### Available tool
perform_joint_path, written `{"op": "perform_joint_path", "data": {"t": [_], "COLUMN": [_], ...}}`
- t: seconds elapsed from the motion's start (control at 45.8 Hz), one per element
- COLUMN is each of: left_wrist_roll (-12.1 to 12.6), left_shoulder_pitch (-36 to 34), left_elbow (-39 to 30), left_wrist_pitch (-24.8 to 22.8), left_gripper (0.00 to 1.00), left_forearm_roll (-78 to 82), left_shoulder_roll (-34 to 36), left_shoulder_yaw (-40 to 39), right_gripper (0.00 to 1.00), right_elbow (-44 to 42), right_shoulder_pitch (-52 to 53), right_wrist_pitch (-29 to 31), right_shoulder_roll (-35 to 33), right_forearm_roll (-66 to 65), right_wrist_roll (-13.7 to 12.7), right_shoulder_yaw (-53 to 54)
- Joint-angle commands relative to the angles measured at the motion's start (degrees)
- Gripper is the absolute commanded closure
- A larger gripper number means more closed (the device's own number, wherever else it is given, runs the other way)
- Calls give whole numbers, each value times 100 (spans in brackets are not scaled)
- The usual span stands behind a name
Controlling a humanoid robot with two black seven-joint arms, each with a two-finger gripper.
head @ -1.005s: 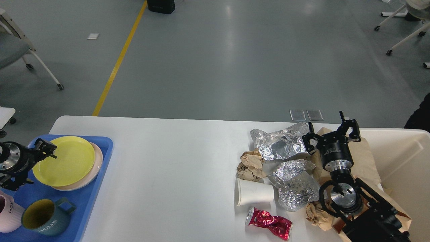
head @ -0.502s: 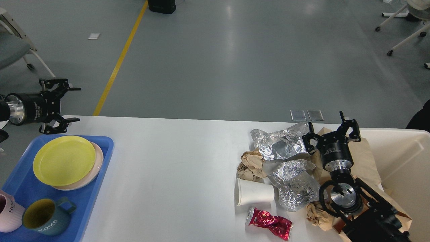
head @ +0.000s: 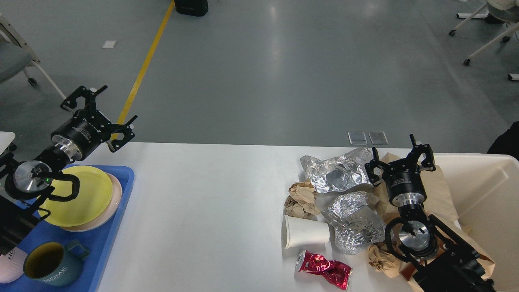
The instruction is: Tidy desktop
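While dishes sit stacked in the blue tray [head: 121, 211], still strewn across the desktop [head: 202, 211]: foil [head: 340, 174], paper cup [head: 304, 232], crushed red can [head: 324, 269]. Left gripper [head: 99, 107] wide, empty; right gripper [head: 399, 158] wide, empty, beside the cream bin [head: 486, 194].

Yellow plate [head: 77, 198], blue tray [head: 101, 247]
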Motion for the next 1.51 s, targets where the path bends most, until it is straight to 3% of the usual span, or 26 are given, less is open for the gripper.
{"op": "perform_joint_path", "data": {"t": [0.0, 0.197, 0.393, 0.743, 1.092, 1.223, 1.485], "left_wrist_roll": [-219, -202, -193, -193, -132, -158, -193], "left_shoulder_pitch": [905, 2469, 2690, 2620, 2620, 2664, 2629], "left_elbow": [-824, -1957, -1862, -1106, -1115, -1123, -755], "left_wrist_pitch": [57, 109, 136, 57, -339, -787, -839], "left_gripper": [3, 3, 3, 3, 3, 3, 3], "left_forearm_roll": [460, 1514, 2201, 2060, 1683, 1665, 1735], "left_shoulder_roll": [-144, -1066, -1542, -1542, -1551, -1603, -2245], "left_shoulder_yaw": [-1143, -2674, -3879, -4274, -4380, -4266, -3800], "right_gripper": [0, 0, 0, 0, 0, 0, 0], "right_elbow": [9, 0, 9, 9, 0, 0, -9], "right_shoulder_pitch": [-8, -8, -8, -8, -8, 1, 1], "right_wrist_pitch": [0, 0, 0, 0, 0, 0, 0], "right_shoulder_roll": [0, 0, 0, 0, 0, 0, 0], "right_forearm_roll": [0, 0, 0, 0, 0, 0, 0], "right_wrist_roll": [0, 0, 0, -9, -9, 0, 0], "right_shoulder_yaw": [0, 0, 0, 0, 0, 0, 0]}}
